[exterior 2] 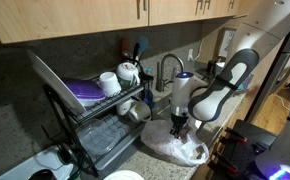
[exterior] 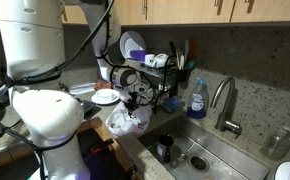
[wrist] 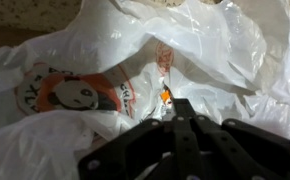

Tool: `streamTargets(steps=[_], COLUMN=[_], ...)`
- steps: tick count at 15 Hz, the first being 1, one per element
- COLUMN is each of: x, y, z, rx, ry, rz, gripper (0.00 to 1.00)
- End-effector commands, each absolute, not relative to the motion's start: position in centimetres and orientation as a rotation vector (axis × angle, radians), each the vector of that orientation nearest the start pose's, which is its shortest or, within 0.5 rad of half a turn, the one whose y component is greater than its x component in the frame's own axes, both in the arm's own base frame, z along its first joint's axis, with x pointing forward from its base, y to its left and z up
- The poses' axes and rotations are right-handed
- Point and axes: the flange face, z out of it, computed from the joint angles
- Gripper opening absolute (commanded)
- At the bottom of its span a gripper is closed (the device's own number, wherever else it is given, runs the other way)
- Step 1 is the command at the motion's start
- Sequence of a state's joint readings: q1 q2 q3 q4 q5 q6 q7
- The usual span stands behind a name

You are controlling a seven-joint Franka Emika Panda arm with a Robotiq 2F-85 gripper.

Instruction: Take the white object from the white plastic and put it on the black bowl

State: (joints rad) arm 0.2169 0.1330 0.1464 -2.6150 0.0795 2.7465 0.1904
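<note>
A crumpled white plastic bag (wrist: pixel 200 40) with a cartoon face print lies on the counter by the sink, and it shows in both exterior views (exterior: pixel 125 121) (exterior 2: pixel 183 151). My gripper (wrist: pixel 182 108) points down into the bag's folds, and its fingers look closed together at the tip. It also shows in both exterior views (exterior: pixel 135 104) (exterior 2: pixel 177 128). A small orange bit (wrist: pixel 166 96) sits just beside the fingertips. The white object is hidden among the plastic, so I cannot tell whether anything is pinched. I cannot make out a black bowl.
A dish rack (exterior: pixel 157 82) (exterior 2: pixel 103 112) with plates and cups stands against the wall next to the bag. The sink (exterior: pixel 197 152), its faucet (exterior: pixel 225 102) and a blue soap bottle (exterior: pixel 196 100) lie beyond. A plate (exterior: pixel 105 97) sits behind the bag.
</note>
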Motion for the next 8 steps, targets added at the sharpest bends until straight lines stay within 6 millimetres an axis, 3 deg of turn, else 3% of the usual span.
streamTargets(steps=[1,5,7,8], x=[40.4,40.9,41.1,41.2], y=[15.1,15.0,14.9,14.9], z=[20.6,20.0,19.6,19.4], rx=[-3.117,-3.121,-3.124,-3.125], ry=[-0.122,-0.099,-0.087,-0.085], rz=[0.018,0.031,0.044,0.051], gripper=[0.00,0.02,0.12,0.13])
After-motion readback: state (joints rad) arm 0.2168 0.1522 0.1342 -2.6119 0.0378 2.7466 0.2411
